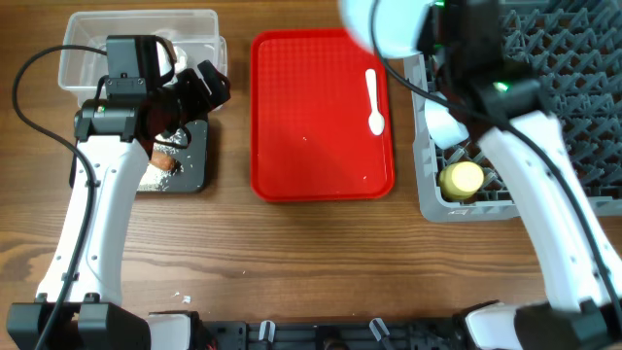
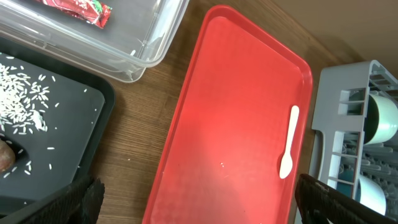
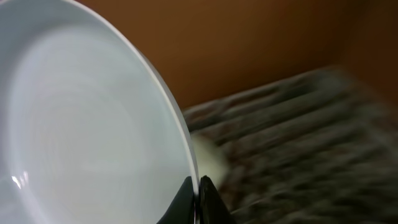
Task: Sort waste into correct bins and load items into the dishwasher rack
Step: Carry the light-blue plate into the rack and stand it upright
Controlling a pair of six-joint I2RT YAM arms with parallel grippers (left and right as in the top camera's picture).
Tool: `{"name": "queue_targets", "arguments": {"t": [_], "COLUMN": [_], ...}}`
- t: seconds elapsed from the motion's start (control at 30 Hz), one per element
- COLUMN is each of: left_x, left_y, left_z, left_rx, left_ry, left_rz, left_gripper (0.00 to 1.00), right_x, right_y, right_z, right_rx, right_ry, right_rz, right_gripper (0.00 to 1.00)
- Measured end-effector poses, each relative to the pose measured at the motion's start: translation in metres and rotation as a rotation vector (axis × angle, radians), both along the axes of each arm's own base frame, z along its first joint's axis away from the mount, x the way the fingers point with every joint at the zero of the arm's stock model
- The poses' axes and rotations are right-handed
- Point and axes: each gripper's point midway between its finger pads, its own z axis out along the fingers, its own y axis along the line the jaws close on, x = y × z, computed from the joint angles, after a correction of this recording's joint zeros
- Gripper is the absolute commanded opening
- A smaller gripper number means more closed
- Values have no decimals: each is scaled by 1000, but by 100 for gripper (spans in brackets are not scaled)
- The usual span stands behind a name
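Observation:
My right gripper (image 3: 198,196) is shut on the rim of the pale blue-white plate (image 3: 81,124) and holds it high over the left end of the grey dishwasher rack (image 1: 573,68); the plate (image 1: 389,24) looks large and blurred in the overhead view. The rack holds the yellow cup (image 1: 462,178) and two light blue bowls (image 2: 382,118). The white spoon (image 1: 375,102) lies on the red tray (image 1: 321,146). My left gripper (image 2: 199,208) is open and empty, above the table between the black tray (image 1: 194,165) and the red tray.
The clear tub (image 2: 143,56) holds the red wrapper (image 2: 81,7). Rice grains (image 2: 18,99) and a brownish food piece (image 1: 163,163) lie in the black tray. The rack (image 3: 298,155) is blurred under the plate. A few crumbs lie on the red tray.

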Motion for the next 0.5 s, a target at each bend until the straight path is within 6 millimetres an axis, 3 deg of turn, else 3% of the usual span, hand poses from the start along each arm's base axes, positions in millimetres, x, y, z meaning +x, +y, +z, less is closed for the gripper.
{"name": "queue_targets", "arguments": {"t": [0.1, 0.23, 0.37, 0.5], "left_x": [0, 0, 0, 0], "left_y": [0, 0, 0, 0], "left_z": [0, 0, 0, 0], "left_rx": [0, 0, 0, 0], "left_ry": [0, 0, 0, 0], "left_rz": [0, 0, 0, 0], "left_gripper": [100, 100, 100, 100], "right_x": [-15, -27, -27, -14], "right_y": [-54, -112, -150, -166], "right_z": [29, 30, 15, -6], "right_rx": [-221, -441, -537, -609], "right_ry": [-34, 96, 233, 365], "right_rz": [-248, -443, -494, -429], "right_gripper": [4, 4, 5, 4]}}
